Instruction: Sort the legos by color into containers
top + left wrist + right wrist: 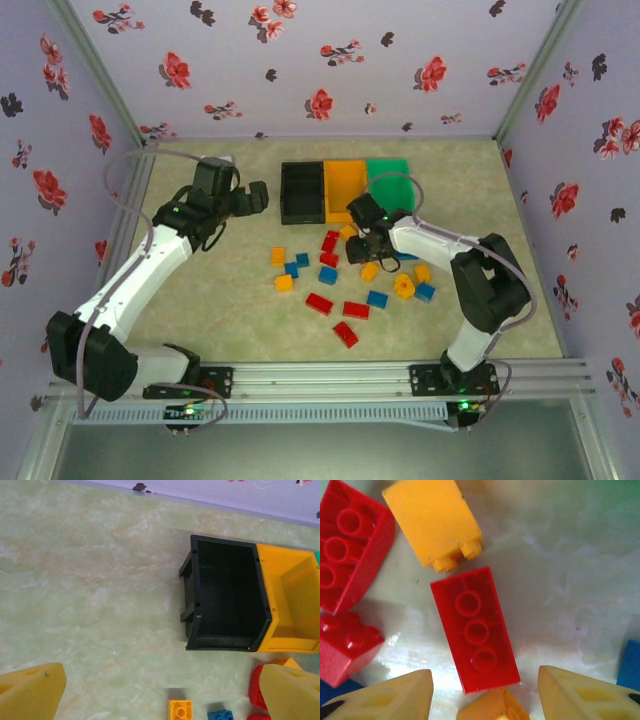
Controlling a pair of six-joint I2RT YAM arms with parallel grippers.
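Red, blue and yellow-orange legos lie scattered on the table in front of the containers: a black bin, an orange bin and a green bin side by side. My right gripper is low over the legos near the orange bin. Its fingers stand apart on either side of a yellow-orange brick, with gaps on both sides. A red brick lies just ahead of them. My left gripper hovers wide open left of the black bin, holding nothing.
Around the right gripper lie a yellow-orange brick, three red pieces and two blue bricks. To the right of the left gripper lie a yellow brick and a blue brick. Flowered walls enclose the table.
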